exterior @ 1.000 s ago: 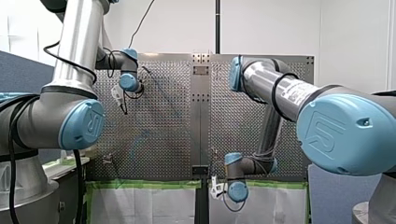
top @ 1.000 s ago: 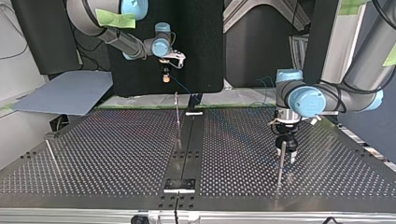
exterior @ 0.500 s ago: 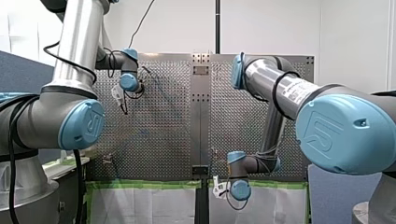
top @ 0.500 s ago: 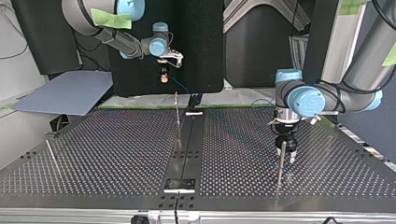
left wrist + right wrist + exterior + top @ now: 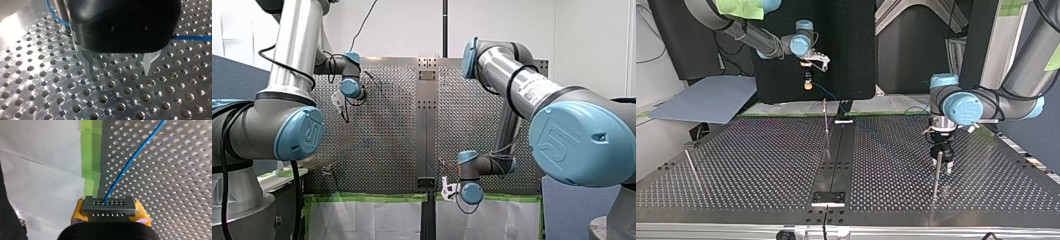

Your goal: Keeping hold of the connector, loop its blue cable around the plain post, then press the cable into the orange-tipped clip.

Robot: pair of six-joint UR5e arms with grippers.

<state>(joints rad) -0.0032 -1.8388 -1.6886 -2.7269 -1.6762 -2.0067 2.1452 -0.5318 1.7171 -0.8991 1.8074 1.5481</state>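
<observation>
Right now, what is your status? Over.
Right gripper shut on connector, high over taped table edge. Left gripper open, empty, low over table. Blue cable runs from connector, passes post beside left gripper. No obstruction seen.

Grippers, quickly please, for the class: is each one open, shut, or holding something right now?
Left gripper: open, nothing between its fingers.
Right gripper: shut on the connector.
</observation>
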